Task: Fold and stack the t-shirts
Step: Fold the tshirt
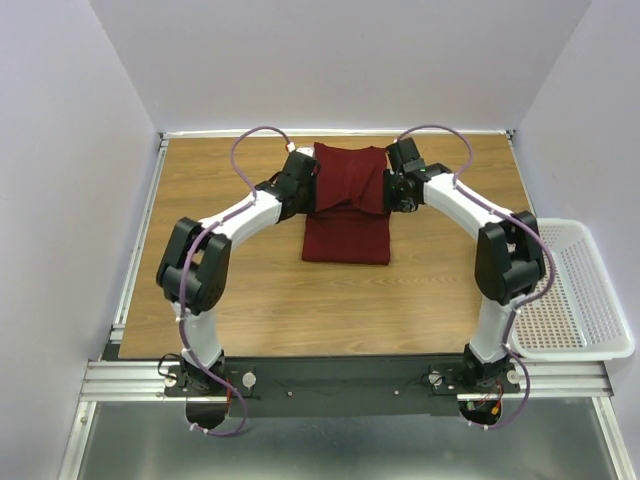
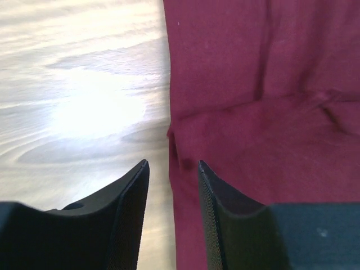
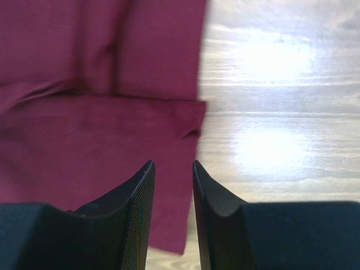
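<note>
A maroon t-shirt (image 1: 347, 205) lies folded into a long narrow rectangle at the back middle of the wooden table. My left gripper (image 1: 303, 190) hovers at its left edge and my right gripper (image 1: 392, 188) at its right edge. In the left wrist view my left gripper (image 2: 173, 169) stands open, straddling the t-shirt's (image 2: 264, 101) left edge with nothing pinched. Seen from the right wrist, my right gripper (image 3: 171, 169) is open above the right edge of the t-shirt (image 3: 95, 112), where a folded layer ends in a small corner. No cloth is held.
A white plastic mesh basket (image 1: 575, 295) sits at the table's right edge, beside the right arm. Bare wooden table (image 1: 260, 300) lies in front of the t-shirt. White walls enclose the back and sides.
</note>
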Tool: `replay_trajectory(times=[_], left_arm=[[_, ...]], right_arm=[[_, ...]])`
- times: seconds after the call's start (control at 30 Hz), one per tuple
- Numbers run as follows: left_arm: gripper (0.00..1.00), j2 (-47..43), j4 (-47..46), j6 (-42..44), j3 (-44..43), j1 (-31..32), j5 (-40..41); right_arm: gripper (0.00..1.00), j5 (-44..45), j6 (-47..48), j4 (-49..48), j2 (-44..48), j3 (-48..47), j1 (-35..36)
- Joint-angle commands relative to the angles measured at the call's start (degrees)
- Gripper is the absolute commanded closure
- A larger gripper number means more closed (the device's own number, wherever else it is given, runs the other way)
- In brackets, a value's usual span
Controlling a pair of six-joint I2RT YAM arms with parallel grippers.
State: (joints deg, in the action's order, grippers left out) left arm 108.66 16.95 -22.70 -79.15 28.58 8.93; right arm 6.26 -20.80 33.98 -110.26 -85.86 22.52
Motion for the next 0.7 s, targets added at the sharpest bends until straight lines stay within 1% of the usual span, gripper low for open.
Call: replay_trajectory(times=[0.0,0.03,0.07,0.1,0.13,0.2,0.27,0.33,0.43,0.67], left_arm=[[0.57,-8.63,-0.51,-2.0,4.18,3.14,3.39],[0.59,-9.25,-0.6,-2.35,5.05,3.85,2.85],[0.64,-9.61,-0.69,-2.79,6.46,4.55,2.15],[0.64,-9.52,-0.69,-2.79,7.08,5.43,1.54],[0.69,-8.91,-0.6,-3.22,7.61,6.65,0.49],[0.73,-7.77,-0.6,-3.67,9.01,7.63,-1.18],[0.73,-6.1,-0.78,-4.2,10.16,8.42,-3.82],[0.74,-4.7,-0.95,-4.28,10.77,8.86,-5.05],[0.74,-3.72,-0.6,-3.85,11.39,9.74,-5.76],[0.74,-3.02,-0.08,-3.49,14.81,10.27,-6.29]], right_arm=[[0.61,-1.77,1.02,-4.35,6.89,3.59,2.43],[0.62,-3.0,0.76,-5.66,7.25,4.99,2.79],[0.66,-5.01,-0.11,-8.03,7.42,6.83,3.4],[0.66,-5.9,-0.38,-8.92,7.34,6.85,3.75],[0.72,-5.91,-0.65,-10.23,6.73,7.98,4.1],[0.77,-8.8,-1.44,-11.3,5.59,8.43,5.42],[0.77,-10.12,-2.22,-13.23,4.09,9.22,6.21],[0.78,-10.48,-2.76,-15.5,2.95,10.18,6.39],[0.78,-9.87,-2.41,-16.31,0.4,9.84,6.39],[0.78,-6.53,-0.39,-17.45,-6.63,4.75,6.22]])
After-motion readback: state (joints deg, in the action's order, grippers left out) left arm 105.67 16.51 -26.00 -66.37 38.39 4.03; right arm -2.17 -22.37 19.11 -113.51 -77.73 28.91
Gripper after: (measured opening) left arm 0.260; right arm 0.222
